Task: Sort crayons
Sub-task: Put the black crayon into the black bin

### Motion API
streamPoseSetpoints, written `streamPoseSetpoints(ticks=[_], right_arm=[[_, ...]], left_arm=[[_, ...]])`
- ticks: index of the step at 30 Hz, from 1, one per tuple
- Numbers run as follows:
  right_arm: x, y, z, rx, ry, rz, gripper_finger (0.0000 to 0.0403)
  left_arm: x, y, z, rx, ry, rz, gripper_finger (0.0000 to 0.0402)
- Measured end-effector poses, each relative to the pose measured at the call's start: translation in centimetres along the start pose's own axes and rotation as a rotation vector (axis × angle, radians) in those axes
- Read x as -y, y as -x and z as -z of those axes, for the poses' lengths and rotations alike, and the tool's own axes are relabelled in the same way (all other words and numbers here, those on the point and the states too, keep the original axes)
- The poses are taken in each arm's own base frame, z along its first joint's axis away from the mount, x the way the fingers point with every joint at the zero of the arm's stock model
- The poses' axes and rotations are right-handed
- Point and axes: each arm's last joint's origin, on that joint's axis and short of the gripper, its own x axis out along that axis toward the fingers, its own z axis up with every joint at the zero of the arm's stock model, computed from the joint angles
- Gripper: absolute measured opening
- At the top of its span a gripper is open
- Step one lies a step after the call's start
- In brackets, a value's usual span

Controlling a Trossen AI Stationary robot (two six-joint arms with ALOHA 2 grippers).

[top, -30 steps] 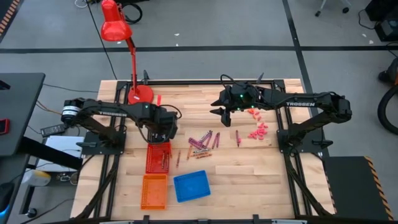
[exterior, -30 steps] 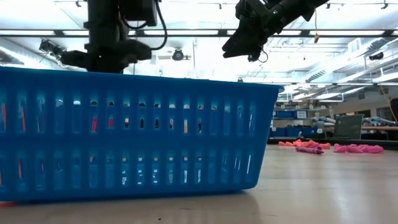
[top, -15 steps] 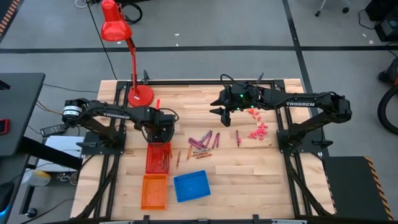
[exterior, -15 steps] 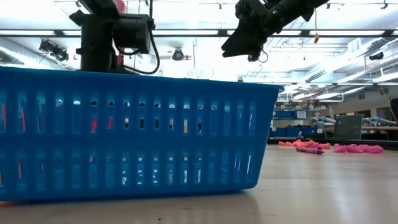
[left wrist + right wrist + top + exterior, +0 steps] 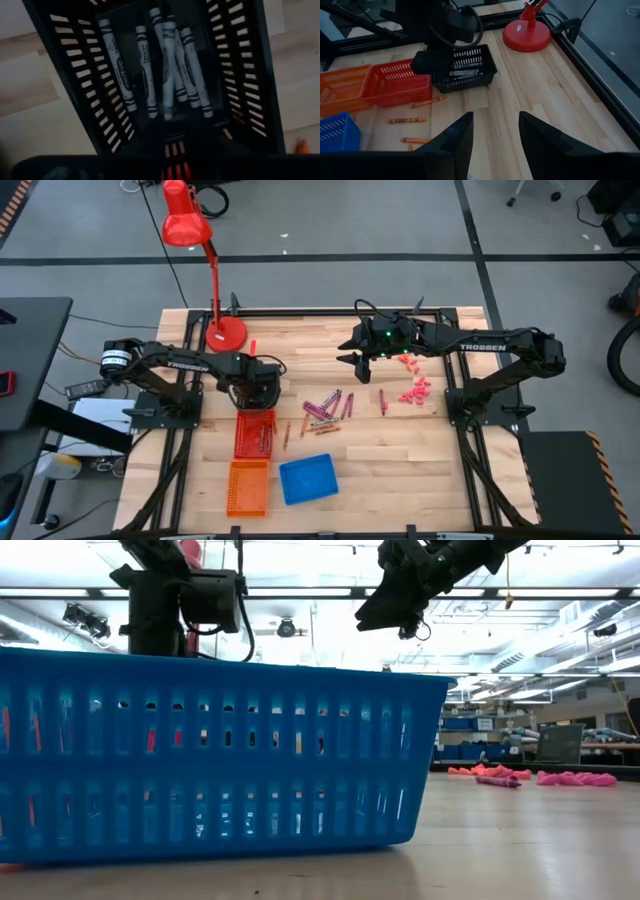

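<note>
**Several grey crayons lie in the black basket, my left gripper above them**

Several grey crayons lie side by side on the floor of the black basket, all pointing much the same way. My left gripper hangs straight over that basket, on the left half of the table. Its jaws are slightly apart and opening.

My right gripper waits raised over the far middle of the table. Its jaws are released, set apart with nothing between them, and it points across at the black basket and my left arm.

Just near of the black basket stands the red basket, with a few thin sticks showing inside it. The orange basket comes next, nearer still. The blue basket sits right of the orange one, tilted a little.

Loose crayons remain on the bare wood. A heap of magenta crayons lies at the table's middle, right of the red basket. A few orange crayons lie scattered between that heap and the baskets. A lone crayon, dark pink, lies by itself to the right of the heap. Farther right, small pink bits are strewn below my right arm.

A red lamp stands at the far left, beyond the black basket.
</note>
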Motion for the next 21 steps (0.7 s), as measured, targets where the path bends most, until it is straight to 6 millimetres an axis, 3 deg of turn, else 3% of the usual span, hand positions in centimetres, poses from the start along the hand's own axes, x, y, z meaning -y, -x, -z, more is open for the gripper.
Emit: streamPoseSetpoints(ticks=[6,21], right_arm=[[-0.1,0.0,0.0,-0.001,-0.009,-0.023,0.0162],[-0.1,0.0,0.0,-0.001,-0.001,-0.024,0.0162]], left_arm=[[0.6,0.7,0.0,0.010,-0.006,0.025,0.0116],[3.0,3.6,-0.8,0.119,-0.043,0.156,0.0119]])
